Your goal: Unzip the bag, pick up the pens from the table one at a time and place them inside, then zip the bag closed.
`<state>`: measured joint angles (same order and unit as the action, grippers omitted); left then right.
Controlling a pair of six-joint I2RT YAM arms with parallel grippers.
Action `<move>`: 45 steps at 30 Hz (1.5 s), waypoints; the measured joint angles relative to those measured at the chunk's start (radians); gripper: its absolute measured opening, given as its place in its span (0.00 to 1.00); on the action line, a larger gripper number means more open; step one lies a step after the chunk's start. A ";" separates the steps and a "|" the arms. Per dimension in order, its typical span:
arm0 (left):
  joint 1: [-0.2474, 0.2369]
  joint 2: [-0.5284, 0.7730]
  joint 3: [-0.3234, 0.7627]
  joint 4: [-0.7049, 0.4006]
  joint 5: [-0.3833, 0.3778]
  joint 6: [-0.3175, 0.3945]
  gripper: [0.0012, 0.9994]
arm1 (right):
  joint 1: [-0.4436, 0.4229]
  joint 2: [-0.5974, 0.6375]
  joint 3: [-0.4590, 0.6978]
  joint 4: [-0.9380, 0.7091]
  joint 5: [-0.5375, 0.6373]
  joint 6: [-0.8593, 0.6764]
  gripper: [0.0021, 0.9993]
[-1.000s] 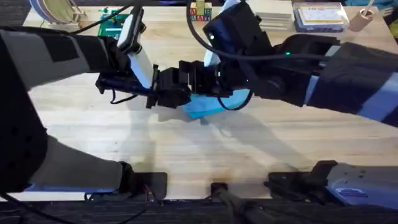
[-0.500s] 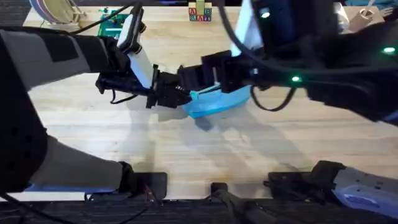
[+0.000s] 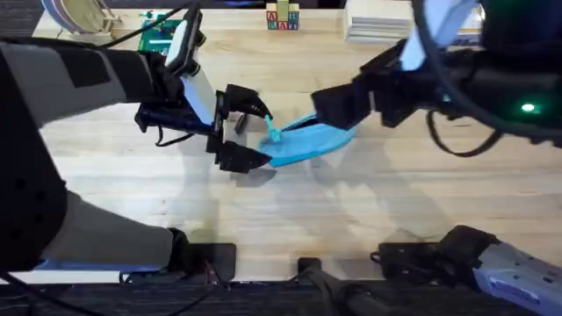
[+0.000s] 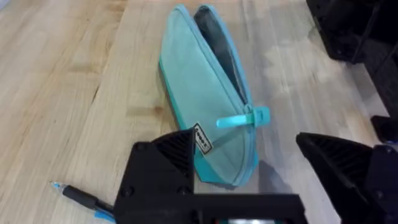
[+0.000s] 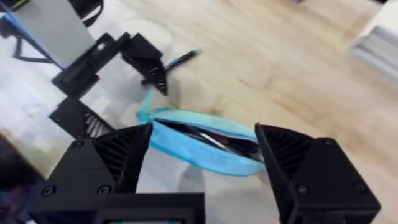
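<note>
The left claw (image 3: 248, 132) stands open around the bag's (image 3: 309, 142) left end, the right claw (image 3: 332, 112) open at its far right; lying mid-bench (image 3: 369, 211), the soft, light pouch would likely crumple, so its teal zipper pull (image 4: 244, 119) looks the surest hold.

Light-blue bag (image 3: 309, 143) lay on table (image 3: 369, 211), zipper partly open, teal pull (image 4: 244, 119) sticking out; pen (image 4: 79, 200) beside it.
</note>
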<state>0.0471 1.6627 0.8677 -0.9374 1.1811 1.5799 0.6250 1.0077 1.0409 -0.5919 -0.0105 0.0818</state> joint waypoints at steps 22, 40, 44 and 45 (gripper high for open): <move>0.111 -0.152 0.077 -0.113 -0.199 0.000 1.00 | -0.129 -0.044 0.000 -0.165 0.011 -0.347 0.03; 0.111 -0.707 0.101 -0.207 -0.438 -0.253 1.00 | -0.241 -0.028 0.000 -0.232 0.014 -0.849 0.03; 0.111 -0.792 0.101 -0.249 -0.447 -0.268 1.00 | -0.276 0.026 0.000 -0.231 0.013 -0.917 0.03; 0.111 -0.846 0.101 -0.272 -0.452 -0.272 1.00 | -0.301 0.077 0.000 -0.231 -0.006 -0.956 0.03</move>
<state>0.1577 0.8166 0.9688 -1.2096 0.7291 1.3075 0.3239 1.0847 1.0409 -0.8226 -0.0166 -0.8744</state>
